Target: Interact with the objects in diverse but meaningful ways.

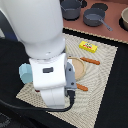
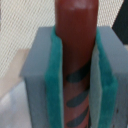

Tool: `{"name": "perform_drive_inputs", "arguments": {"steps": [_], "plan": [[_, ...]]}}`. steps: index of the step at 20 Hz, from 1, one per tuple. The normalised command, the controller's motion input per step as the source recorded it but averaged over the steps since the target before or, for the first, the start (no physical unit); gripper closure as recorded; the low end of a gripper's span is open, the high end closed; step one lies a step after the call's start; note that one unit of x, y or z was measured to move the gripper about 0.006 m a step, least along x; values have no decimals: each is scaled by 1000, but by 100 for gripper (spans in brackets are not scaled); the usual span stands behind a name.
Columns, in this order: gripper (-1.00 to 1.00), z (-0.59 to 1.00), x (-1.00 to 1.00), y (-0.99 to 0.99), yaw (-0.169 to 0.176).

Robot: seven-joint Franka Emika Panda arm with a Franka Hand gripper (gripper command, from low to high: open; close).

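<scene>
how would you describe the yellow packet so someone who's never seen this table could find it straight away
Start at the pale woven mat covering the dark table, and go to its far edge, just in front of the grey pots. The yellow packet lies flat there, beyond the sausage beside the round wooden plate. It is the only bright yellow, rectangular thing, with a red mark on top.

Both views soft, low-resolution; even diffuse light, faint shadows; wrist view blurred close-up, no glare.
</scene>
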Motion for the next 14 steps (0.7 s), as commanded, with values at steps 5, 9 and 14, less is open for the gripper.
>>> {"name": "perform_drive_inputs", "arguments": {"steps": [5,9,14], "plan": [[100,-251,802,0,-48],[100,-242,574,194,-44],[-100,-191,265,313,-17]]}}
